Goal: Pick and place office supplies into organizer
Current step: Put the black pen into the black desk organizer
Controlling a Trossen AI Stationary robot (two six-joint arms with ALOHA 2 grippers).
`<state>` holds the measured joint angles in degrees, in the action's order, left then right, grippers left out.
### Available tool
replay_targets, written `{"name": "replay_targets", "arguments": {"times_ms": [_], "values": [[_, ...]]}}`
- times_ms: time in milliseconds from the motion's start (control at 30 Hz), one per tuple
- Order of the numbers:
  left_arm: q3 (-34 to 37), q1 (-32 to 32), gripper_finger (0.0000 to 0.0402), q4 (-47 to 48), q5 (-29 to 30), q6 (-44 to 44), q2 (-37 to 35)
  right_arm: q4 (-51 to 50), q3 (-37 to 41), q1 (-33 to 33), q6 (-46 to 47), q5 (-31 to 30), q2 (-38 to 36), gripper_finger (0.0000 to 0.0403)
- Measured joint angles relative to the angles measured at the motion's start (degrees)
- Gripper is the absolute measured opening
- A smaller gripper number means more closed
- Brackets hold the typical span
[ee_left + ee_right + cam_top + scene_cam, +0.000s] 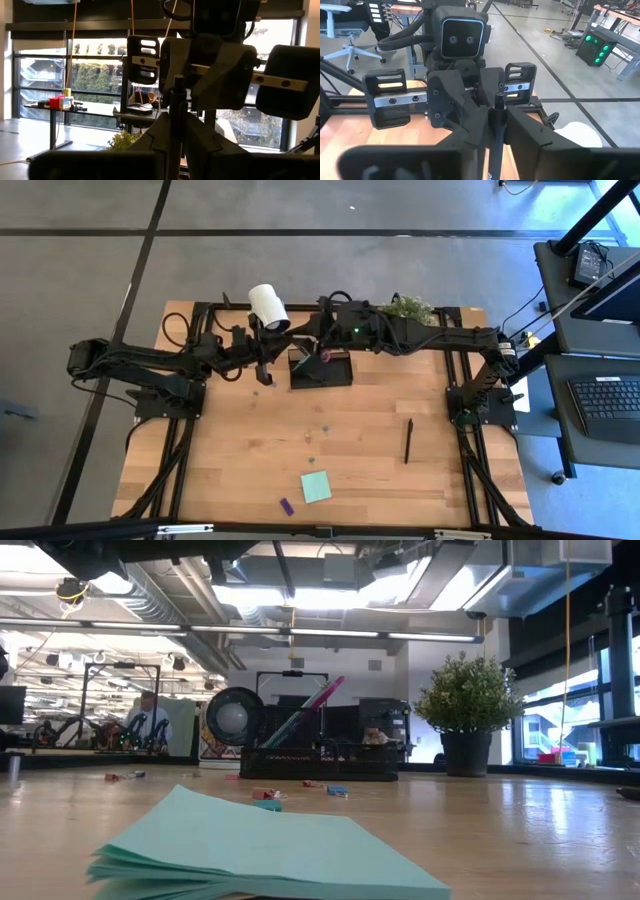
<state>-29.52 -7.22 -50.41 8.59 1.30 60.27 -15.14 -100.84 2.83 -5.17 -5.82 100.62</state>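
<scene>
Lying flat: square mint sticky pad (316, 486) on wood-grain table (240, 450).

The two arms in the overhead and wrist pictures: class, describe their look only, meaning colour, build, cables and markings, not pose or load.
Both the left arm and the right arm are dark, jointed, and trailed by black cables. The right arm shows a small green light near its wrist. Seen from the right wrist, the left gripper has blocky black ribbed fingers on a silver rail, under a square camera housing with two lenses.
</scene>
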Motion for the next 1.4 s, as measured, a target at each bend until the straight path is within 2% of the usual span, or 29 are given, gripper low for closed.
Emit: {"name": "replay_targets", "arguments": {"times_ms": [367,467,600,767,900,1067,1267,1400], "values": [[0.0,-0.04,0.0029,-0.24,0.28,0.02,0.0,-1.26,0.0,-0.07,-0.44,0.07,-0.09,0.0214],[0.0,-0.03,0.0029,-0.08,0.24,0.83,0.0,-4.2,-0.29,-0.05,-2.69,-3.73,-0.64,0.024],[0.0,0.0,0.003,2.06,0.42,1.29,0.0,-14.35,-3.48,0.01,-4.07,-9.86,-1.19,0.0259],[-0.02,-0.09,0.003,5.46,0.73,4.4,0.0,-30.17,-7.71,0.78,-2.88,-9.08,-1.79,0.0263],[-0.02,-1.2,0.003,8.06,0.87,5.62,0.0,-38.43,-6.84,2.46,0.39,-8.94,-3.96,0.0263],[-3.13,-4.12,0.0031,17.75,0.84,8.89,0.0,-38.38,0.74,5.25,3.49,-9.09,-9.08,0.0263],[-9.42,-6.76,0.0032,33.46,0.48,7.74,0.0,-23.14,17.79,7.15,5.53,-9.06,-19.67,0.0263],[-11.91,-8.73,0.0033,37.64,-1.32,6.51,0.21,-16.15,27.44,7.19,8.62,-9.0,-26.29,0.0263]]}}
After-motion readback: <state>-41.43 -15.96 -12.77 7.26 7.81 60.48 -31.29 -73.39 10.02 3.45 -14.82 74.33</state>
